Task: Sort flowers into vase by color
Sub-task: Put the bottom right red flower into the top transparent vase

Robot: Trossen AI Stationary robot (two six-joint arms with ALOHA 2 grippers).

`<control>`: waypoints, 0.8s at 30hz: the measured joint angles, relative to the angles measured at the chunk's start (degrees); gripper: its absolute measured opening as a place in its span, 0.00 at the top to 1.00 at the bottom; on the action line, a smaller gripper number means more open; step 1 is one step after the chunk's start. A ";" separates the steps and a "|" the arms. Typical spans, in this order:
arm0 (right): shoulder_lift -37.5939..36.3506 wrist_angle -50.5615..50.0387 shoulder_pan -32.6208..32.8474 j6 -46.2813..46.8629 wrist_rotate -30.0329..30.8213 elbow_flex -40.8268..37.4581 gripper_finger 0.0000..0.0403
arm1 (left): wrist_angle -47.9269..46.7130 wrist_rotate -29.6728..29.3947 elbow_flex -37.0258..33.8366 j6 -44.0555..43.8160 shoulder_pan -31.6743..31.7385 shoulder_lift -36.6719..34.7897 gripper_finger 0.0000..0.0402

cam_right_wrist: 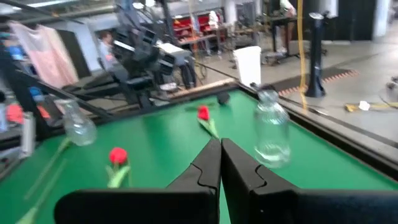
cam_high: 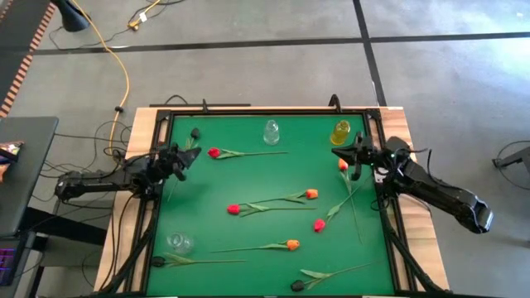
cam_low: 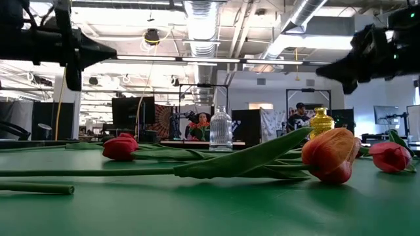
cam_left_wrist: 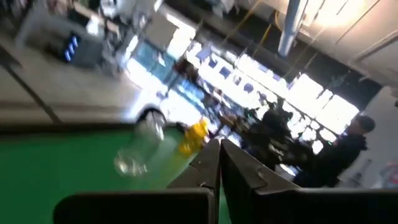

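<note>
Tulips lie flat and scattered on the green table: red ones, orange ones, and dark ones. A clear vase and a yellow vase stand near the far edge, and another clear vase stands near left. My left gripper hovers shut at the left edge beside the far red tulip. My right gripper hovers shut by the yellow vase, above an orange tulip.
A black frame runs around the table. In the low view a red tulip and an orange tulip lie close to the camera, with both arms high above. People and equipment show in the room beyond the table.
</note>
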 joint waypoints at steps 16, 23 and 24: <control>17.51 -26.46 15.24 -6.91 7.63 26.52 0.91 | -5.70 8.41 15.76 18.45 9.35 14.24 0.60; 26.22 -52.56 21.38 -12.39 7.59 40.22 0.90 | -11.97 19.93 28.45 24.04 15.58 33.37 0.58; 27.74 -56.24 22.21 -13.31 7.61 41.54 0.89 | -12.28 20.59 29.87 25.38 16.16 36.04 0.59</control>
